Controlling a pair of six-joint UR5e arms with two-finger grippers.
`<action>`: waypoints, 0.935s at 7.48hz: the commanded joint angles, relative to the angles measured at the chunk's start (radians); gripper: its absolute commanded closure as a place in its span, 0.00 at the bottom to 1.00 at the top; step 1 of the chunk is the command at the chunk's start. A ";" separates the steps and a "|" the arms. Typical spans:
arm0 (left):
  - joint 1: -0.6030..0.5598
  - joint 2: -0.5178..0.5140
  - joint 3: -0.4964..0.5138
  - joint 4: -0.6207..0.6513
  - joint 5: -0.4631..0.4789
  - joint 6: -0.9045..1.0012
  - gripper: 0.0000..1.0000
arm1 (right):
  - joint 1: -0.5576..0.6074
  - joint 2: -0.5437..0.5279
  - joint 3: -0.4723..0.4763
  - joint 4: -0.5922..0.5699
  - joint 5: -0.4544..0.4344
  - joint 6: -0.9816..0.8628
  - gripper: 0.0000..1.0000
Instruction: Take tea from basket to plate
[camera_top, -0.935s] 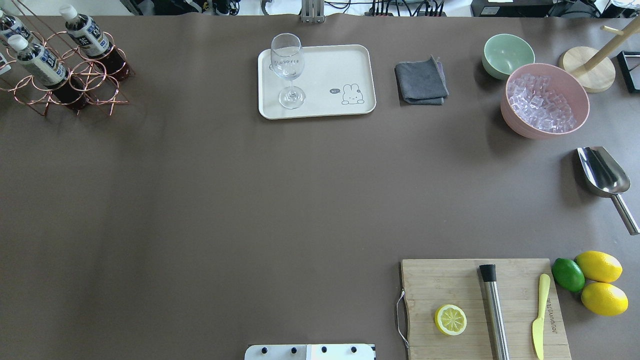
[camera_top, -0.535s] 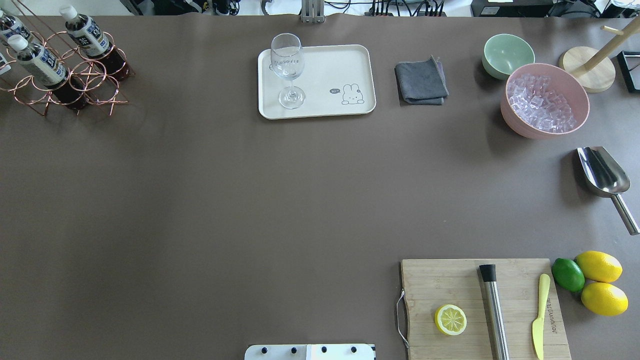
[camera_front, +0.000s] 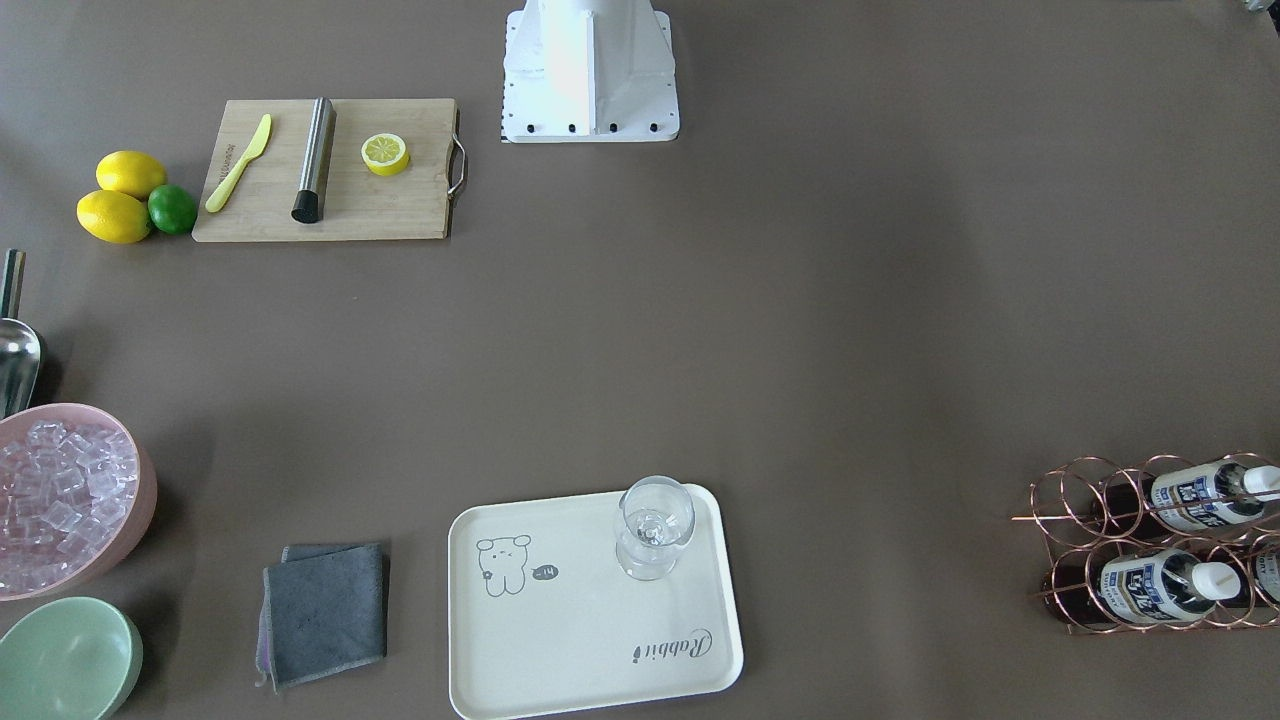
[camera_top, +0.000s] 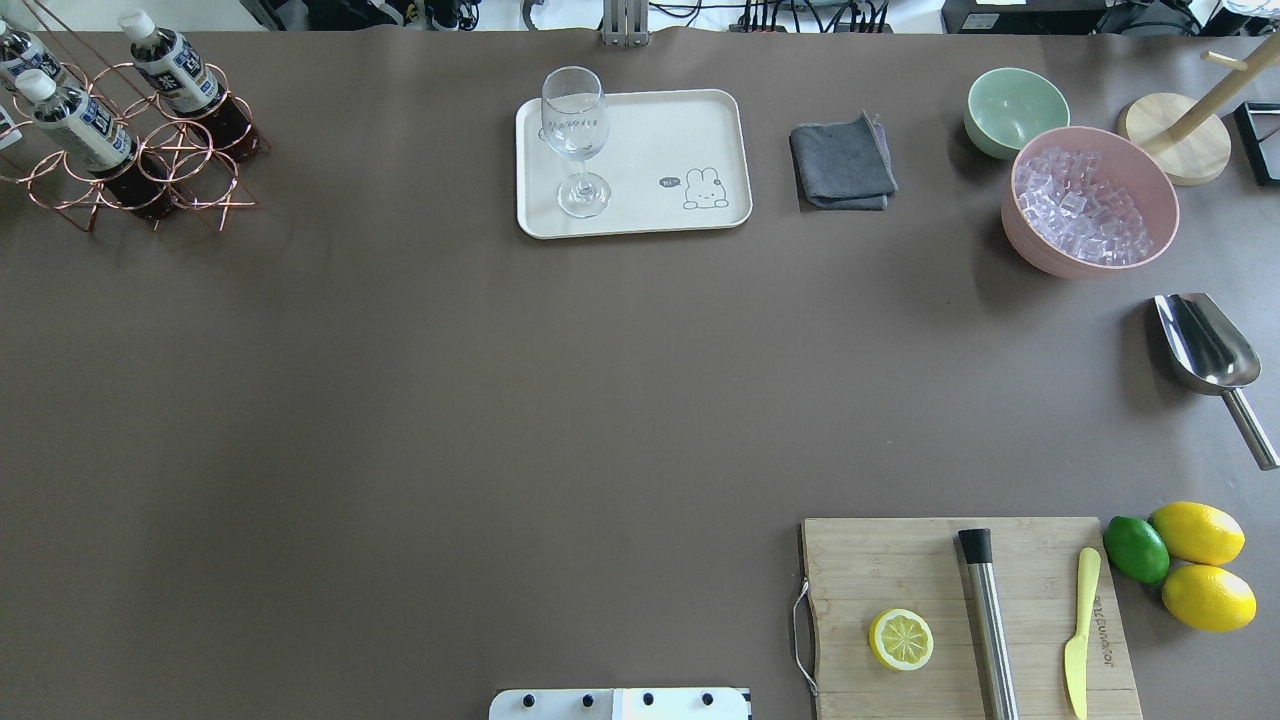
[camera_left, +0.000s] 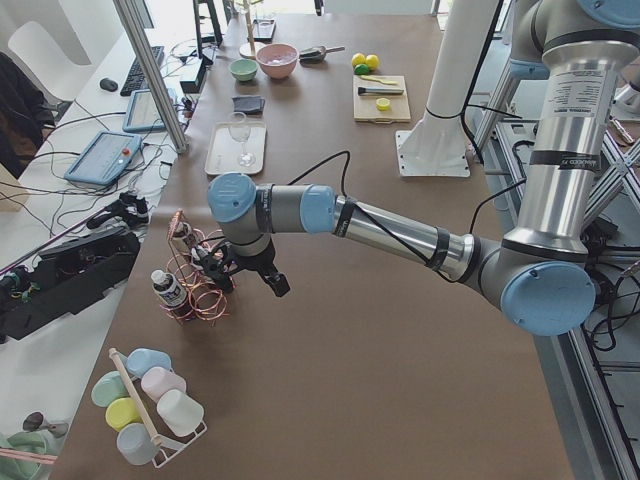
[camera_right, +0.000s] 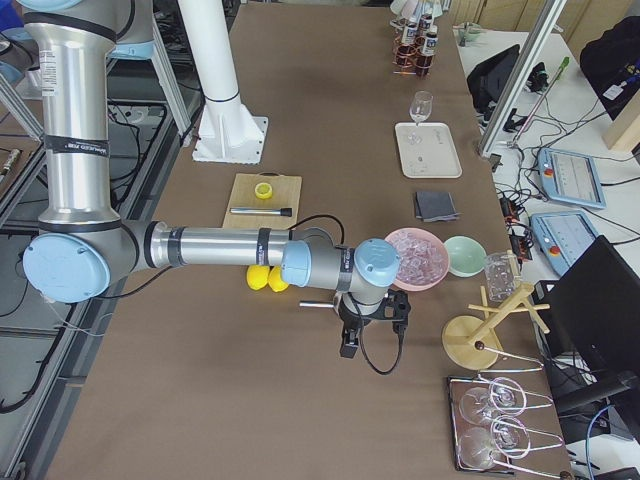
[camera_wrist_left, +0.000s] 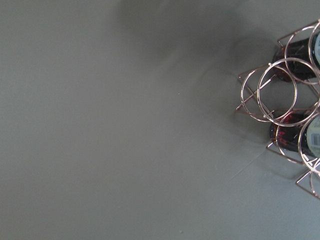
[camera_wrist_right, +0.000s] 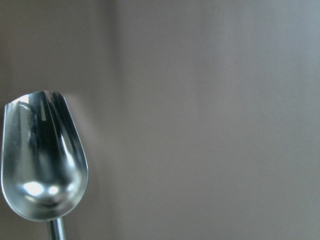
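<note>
Three tea bottles (camera_top: 78, 128) in basket (camera_top: 190, 166), plate (camera_top: 660, 200) well apart; step judged: approach, left gripper (camera_left: 248, 280) beside basket, open; next: align on one bottle, grip.

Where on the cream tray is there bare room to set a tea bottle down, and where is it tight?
The plate is bare from the wine glass across to its edge by the grey cloth; the drawing there is only print. The glass crowds the end toward the basket. Open table lies between basket and plate.
</note>
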 joint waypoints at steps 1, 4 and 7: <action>-0.001 -0.064 0.027 0.006 -0.008 -0.285 0.02 | -0.012 0.016 -0.039 0.001 0.005 -0.021 0.00; -0.007 -0.161 0.121 0.009 0.005 -0.422 0.02 | -0.012 0.018 -0.040 0.002 0.003 -0.021 0.00; -0.009 -0.284 0.243 -0.005 0.005 -0.513 0.02 | -0.013 0.018 -0.044 0.002 0.002 -0.021 0.00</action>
